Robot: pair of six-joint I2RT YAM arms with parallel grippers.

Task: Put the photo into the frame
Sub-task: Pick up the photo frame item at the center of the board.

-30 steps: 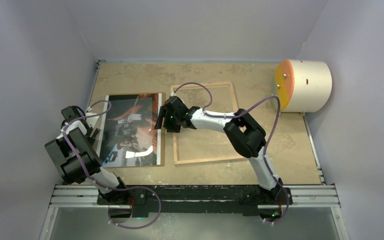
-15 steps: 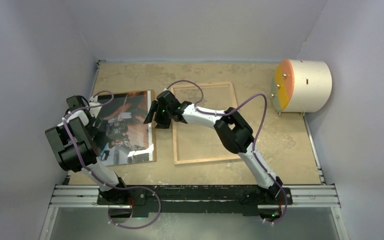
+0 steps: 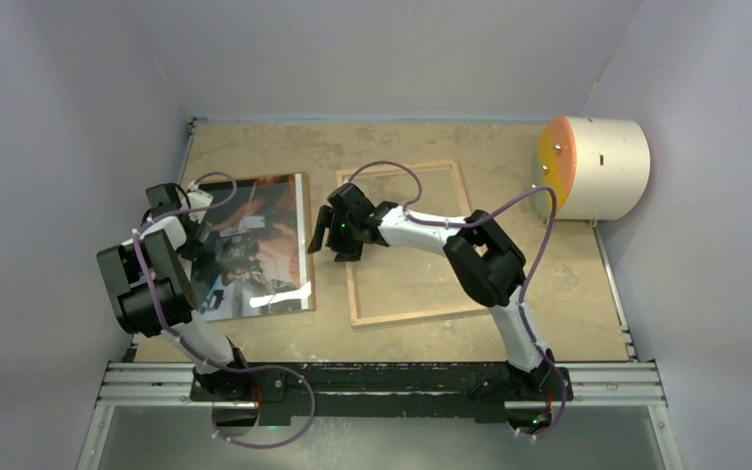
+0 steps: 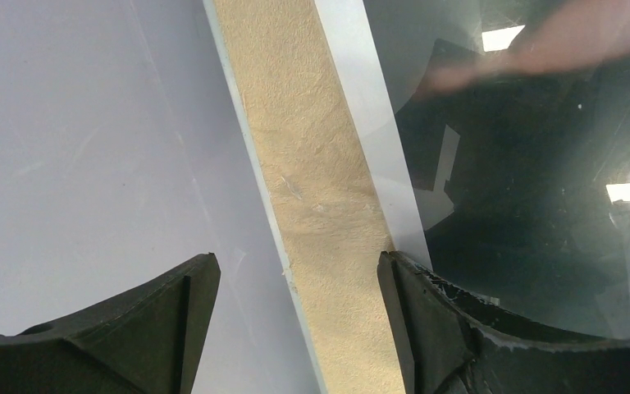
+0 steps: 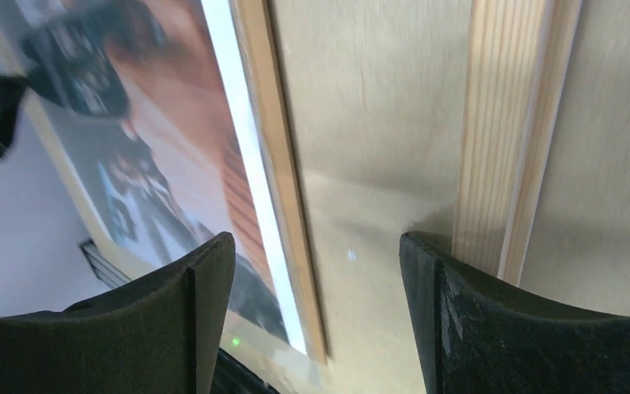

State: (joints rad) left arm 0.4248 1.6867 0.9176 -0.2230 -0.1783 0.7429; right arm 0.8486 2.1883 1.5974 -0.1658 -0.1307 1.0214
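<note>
The photo, a glossy dark and orange print with white edges, lies tilted on the left of the table, on a brown backing board. The frame lies flat to its right, light wood side up. My left gripper is at the photo's left edge. In the left wrist view it stands open over a tan strip, one fingertip at the photo's white border. My right gripper hangs open between photo and frame. In the right wrist view it holds nothing, with the board's edge to its left and the frame's rim to its right.
A white cylinder with an orange face stands at the back right. Grey walls close the table on the left, back and right. A metal rail with both arm bases runs along the near edge.
The photo and its board slid left and turned, the near end swinging right. My right gripper pushed left, then drew back towards the frame with its jaws wider. My left gripper moved farther back.
</note>
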